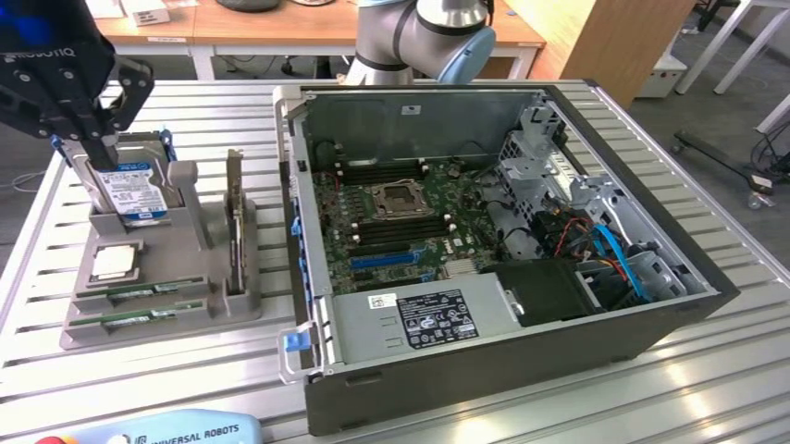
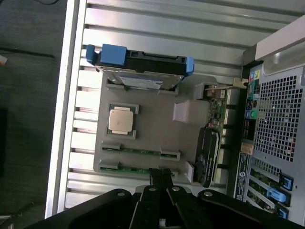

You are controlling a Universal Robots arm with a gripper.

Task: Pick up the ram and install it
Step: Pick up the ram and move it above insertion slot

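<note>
In the wrist view the fingers (image 2: 161, 177) kinda cover a stretch of the nearer ram (image 2: 128, 168) and the computer case (image 2: 281, 119) runs off the edge, while in the exterior view the gripper (image 1: 99, 153) is chopped off up top and blocks part of the hard drive (image 1: 136, 194).

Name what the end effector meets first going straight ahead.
Likely the ram in the outermost slot of the grey holder, ahead of the end effector; depth is unclear, so possibly the holder itself.

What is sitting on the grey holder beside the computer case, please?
A hard drive, a silver processor, two ram sticks and an upright expansion card. In the wrist view, the gripper covers part of one stick.
</note>
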